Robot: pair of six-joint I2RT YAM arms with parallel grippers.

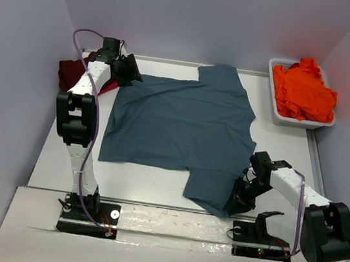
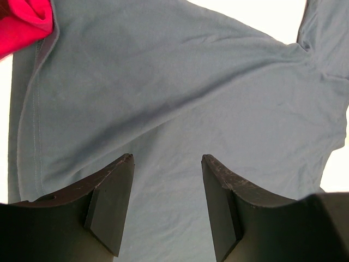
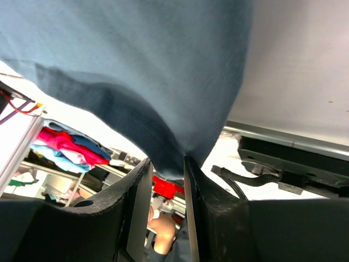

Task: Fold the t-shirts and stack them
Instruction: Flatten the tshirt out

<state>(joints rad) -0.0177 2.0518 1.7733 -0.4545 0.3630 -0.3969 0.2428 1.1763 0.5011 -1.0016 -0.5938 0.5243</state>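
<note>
Teal-blue t-shirt [image 1: 183, 122] flat on table [image 1: 145, 182], long axis left to right; near sleeve pinched in right gripper [image 1: 235, 201] at front edge; left gripper [image 1: 130, 72] spread, empty, over far hem corner.

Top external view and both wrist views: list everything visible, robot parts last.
teal-blue t-shirt: one, slate teal-blue, spread across mid-table
maroon t-shirt: one, dark maroon, bunched at far left
pink t-shirt: one, bright pink, beside the teal-blue shirt's far-left corner
orange t-shirt: heap, number unclear, vivid orange, in the tub
white tub: one, white, far right
table: one, white
left end effector: one, black, open above the teal-blue cloth
right end effector: one, black, shut on the teal-blue shirt's near edge
</note>
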